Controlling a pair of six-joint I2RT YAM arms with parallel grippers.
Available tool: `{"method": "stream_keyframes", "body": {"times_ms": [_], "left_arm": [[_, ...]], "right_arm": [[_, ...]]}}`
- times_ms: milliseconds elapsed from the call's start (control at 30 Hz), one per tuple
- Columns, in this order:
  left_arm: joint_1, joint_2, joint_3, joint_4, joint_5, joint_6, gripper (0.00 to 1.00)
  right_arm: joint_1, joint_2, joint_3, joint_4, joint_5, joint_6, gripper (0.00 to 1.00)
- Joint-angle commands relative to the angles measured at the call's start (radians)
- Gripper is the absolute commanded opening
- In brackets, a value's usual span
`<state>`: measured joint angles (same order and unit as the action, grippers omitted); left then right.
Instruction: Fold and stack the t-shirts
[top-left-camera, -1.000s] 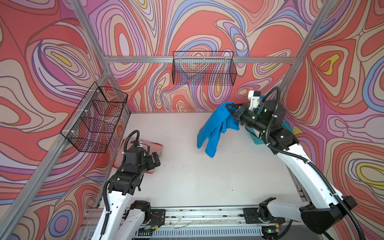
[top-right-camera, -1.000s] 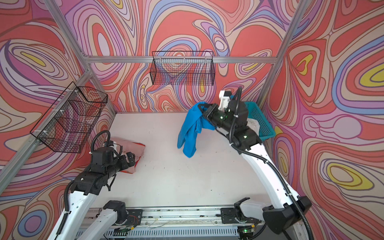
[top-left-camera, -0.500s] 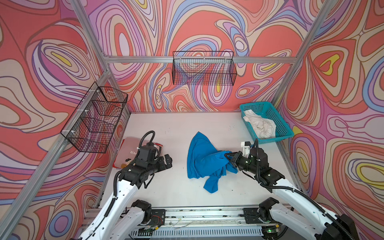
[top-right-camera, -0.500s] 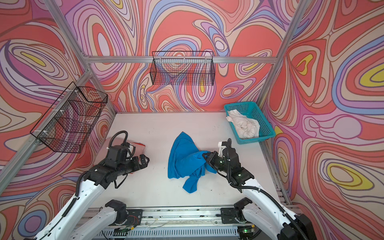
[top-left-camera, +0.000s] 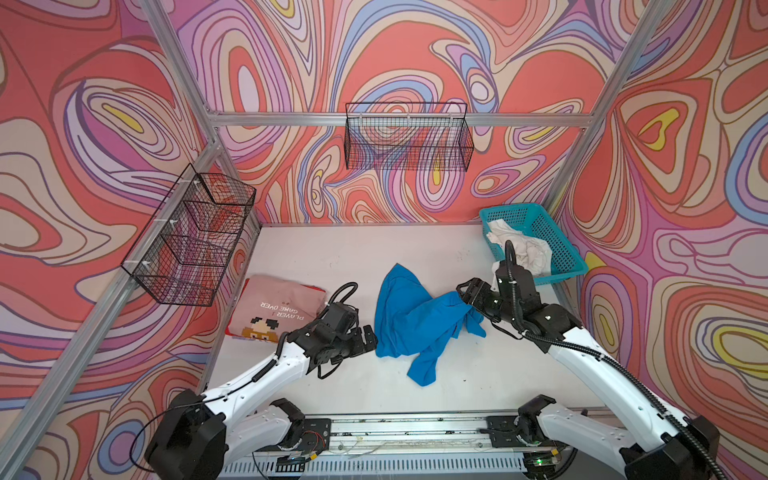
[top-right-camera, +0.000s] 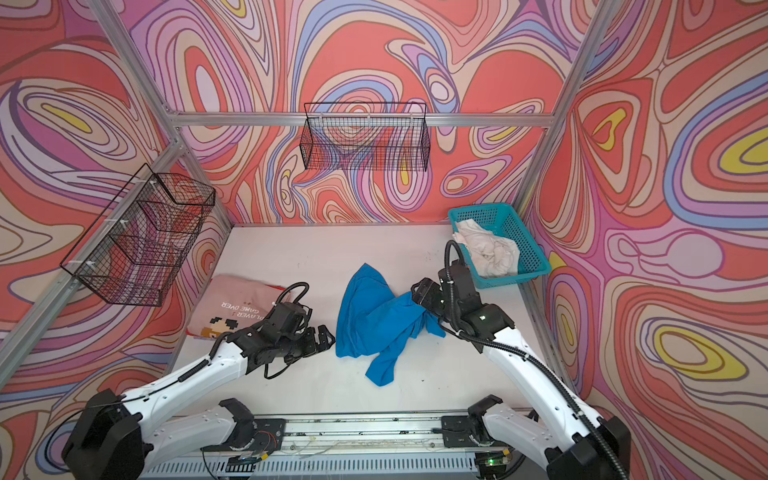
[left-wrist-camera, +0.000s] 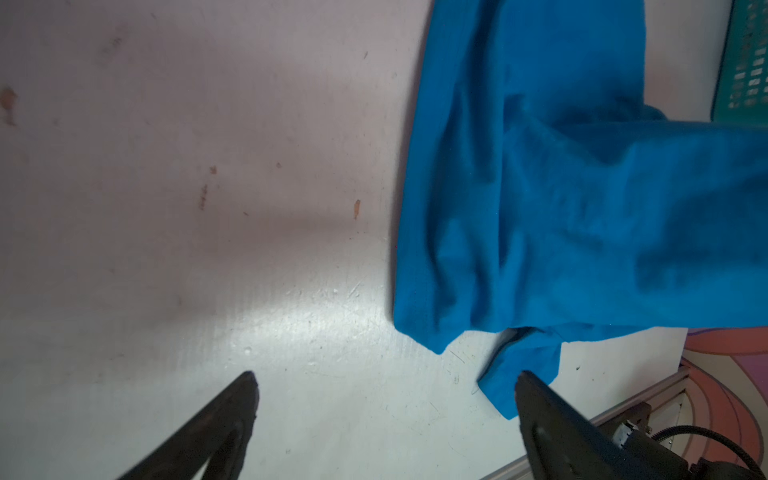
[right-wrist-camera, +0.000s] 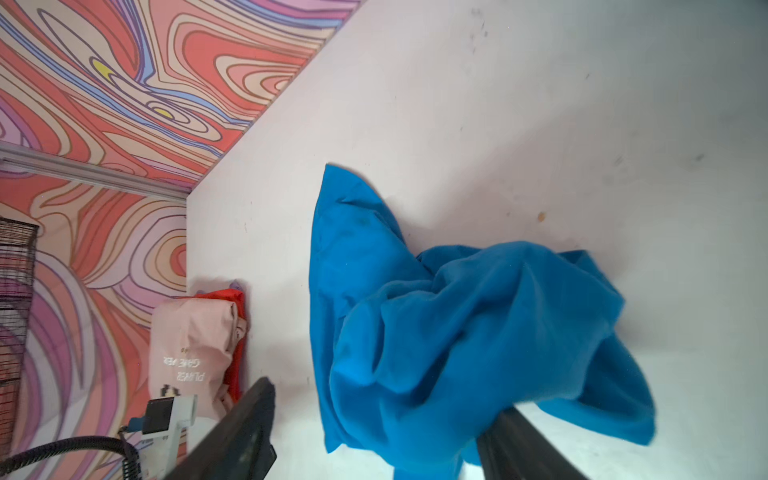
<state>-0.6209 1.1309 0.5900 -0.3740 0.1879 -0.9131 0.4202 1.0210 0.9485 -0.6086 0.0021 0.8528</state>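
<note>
Pale desk (top-left-camera: 332, 257) under swirled walls: we see the blue t-shirt (top-left-camera: 411, 320) crumpled near the teal basket (top-left-camera: 559, 245), draped against our right end effector (top-left-camera: 466, 297), whose fingers stand apart. Our left end effector (top-left-camera: 369, 340), also spread, sits farther from the basket. The off-white t-shirt (top-left-camera: 523, 249) lies inside it.

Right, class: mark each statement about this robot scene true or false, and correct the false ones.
1. The blue shirt lies crumpled on the table. True.
2. The white shirt lies flat on the table. False: it is bunched in the basket.
3. The pink shirt is folded, near the left wall. True.
4. The left jaws are shut on the blue shirt. False: they stand open, holding nothing.
</note>
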Motion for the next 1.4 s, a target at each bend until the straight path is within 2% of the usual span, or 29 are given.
{"method": "stream_keyframes", "body": {"times_ms": [0, 133, 200, 333, 500, 567, 700, 833, 967, 1067, 1367], "left_arm": [[-0.03, 0.055, -0.022, 0.104, 0.022, -0.083, 0.96], [-0.05, 0.142, -0.022, 0.187, 0.053, -0.111, 0.92], [-0.077, 0.182, -0.007, 0.198, 0.042, -0.115, 0.9], [-0.129, 0.276, 0.044, 0.192, 0.016, -0.127, 0.86], [-0.159, 0.369, 0.057, 0.241, 0.023, -0.146, 0.72], [-0.167, 0.405, 0.068, 0.255, 0.027, -0.151, 0.63], [-0.17, 0.424, 0.088, 0.246, 0.016, -0.153, 0.4], [-0.17, 0.382, 0.137, 0.169, -0.034, -0.129, 0.21], [-0.17, 0.345, 0.182, 0.092, -0.078, -0.116, 0.0], [-0.167, 0.321, 0.197, 0.058, -0.104, -0.116, 0.0], [-0.146, 0.261, 0.18, 0.045, -0.112, -0.129, 0.0]], "right_arm": [[-0.001, -0.016, 0.064, -0.218, 0.094, -0.075, 0.85], [0.002, -0.061, 0.085, -0.31, 0.172, -0.095, 0.85], [0.001, -0.078, 0.092, -0.327, 0.166, -0.114, 0.85], [0.004, -0.09, 0.06, -0.306, 0.048, -0.138, 0.8], [0.038, -0.104, -0.075, -0.249, -0.061, -0.152, 0.72], [0.091, -0.113, -0.128, -0.222, -0.054, -0.131, 0.71], [0.248, -0.112, -0.2, -0.161, -0.032, -0.085, 0.68], [0.499, -0.054, -0.24, -0.075, 0.06, -0.014, 0.68], [0.704, 0.094, -0.218, 0.02, 0.152, 0.015, 0.66], [0.786, 0.22, -0.179, 0.052, 0.205, 0.017, 0.64], [0.793, 0.396, -0.205, 0.174, 0.217, 0.03, 0.57]]}}
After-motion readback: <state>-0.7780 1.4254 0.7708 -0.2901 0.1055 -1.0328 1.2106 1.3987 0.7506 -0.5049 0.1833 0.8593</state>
